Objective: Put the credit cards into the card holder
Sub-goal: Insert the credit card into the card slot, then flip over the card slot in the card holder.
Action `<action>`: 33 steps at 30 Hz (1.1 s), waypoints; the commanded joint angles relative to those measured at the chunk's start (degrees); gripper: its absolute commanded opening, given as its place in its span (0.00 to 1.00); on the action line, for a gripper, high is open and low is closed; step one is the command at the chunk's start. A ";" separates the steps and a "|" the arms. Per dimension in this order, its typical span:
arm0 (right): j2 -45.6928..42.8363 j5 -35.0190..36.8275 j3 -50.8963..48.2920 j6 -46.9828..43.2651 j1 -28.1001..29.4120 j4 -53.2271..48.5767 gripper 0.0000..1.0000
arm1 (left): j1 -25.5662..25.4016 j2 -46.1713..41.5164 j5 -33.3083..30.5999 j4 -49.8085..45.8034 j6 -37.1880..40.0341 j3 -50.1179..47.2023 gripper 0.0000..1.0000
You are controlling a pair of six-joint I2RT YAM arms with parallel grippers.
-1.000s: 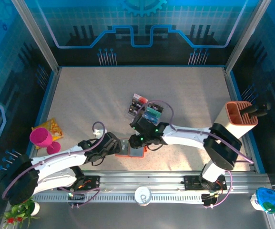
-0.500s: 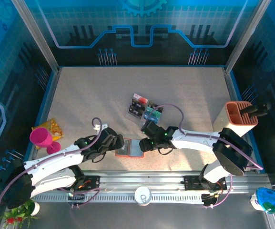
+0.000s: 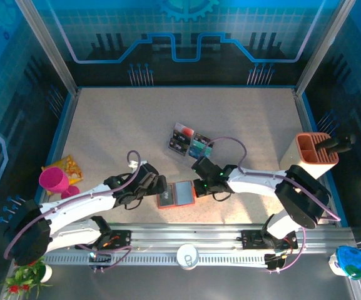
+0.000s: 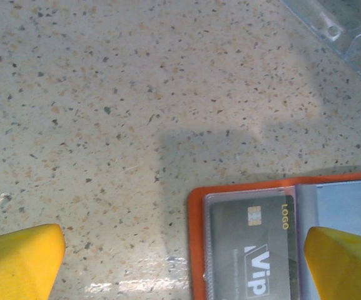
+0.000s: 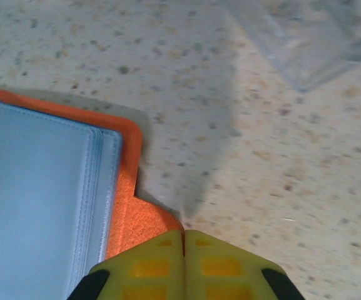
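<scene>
The orange-red card holder (image 3: pixel 185 194) lies open on the table near the front. A black VIP credit card (image 4: pixel 255 250) sits in its clear left pocket, and grey-blue pockets (image 5: pixel 36 200) fill its right half. My left gripper (image 3: pixel 157 187) hovers open over the holder's left edge (image 4: pixel 196 250), with a yellow finger (image 4: pixel 17 259) out on each side. My right gripper (image 5: pixel 184 236) is shut, its tips over the holder's orange snap tab (image 5: pixel 146 228); whether the tab is pinched cannot be seen. More credit cards (image 3: pixel 181 134) stand in a clear acrylic tray (image 3: pixel 189 144) behind.
A tall beige-and-orange box (image 3: pixel 315 156) stands at the right edge. A pink cup (image 3: pixel 55 181) and a yellow packet (image 3: pixel 71 165) lie at the left edge. The tray's clear corner (image 4: pixel 349 25) is just beyond the holder.
My right gripper drew back from over the holder to its right edge, opened wider and then shut. My left gripper slid right to the holder's left edge, staying open.
</scene>
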 commanded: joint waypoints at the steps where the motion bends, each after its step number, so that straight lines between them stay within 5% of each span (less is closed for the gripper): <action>1: -2.87 0.51 -2.00 -0.27 -1.66 -0.36 0.02 | 0.19 1.72 1.80 1.60 1.87 2.54 0.99; 10: -8.21 -2.22 -6.78 3.25 -1.36 1.53 0.08 | -1.38 6.53 3.78 3.61 2.94 6.40 0.99; 12: -9.51 -2.50 -7.58 3.83 -1.36 1.82 0.26 | -2.05 7.45 3.93 4.09 2.84 6.82 0.99; 14: -11.04 -2.20 -7.50 3.86 -1.36 1.60 0.34 | -2.64 8.22 4.01 4.50 2.68 7.02 0.99; 21: -14.51 -2.30 -3.42 1.91 -1.84 -1.06 0.23 | -5.60 9.85 3.81 6.32 0.93 6.17 0.99; 33: -4.35 -6.52 0.15 1.05 -2.41 3.21 0.05 | -9.16 12.76 2.87 8.36 1.59 5.56 0.99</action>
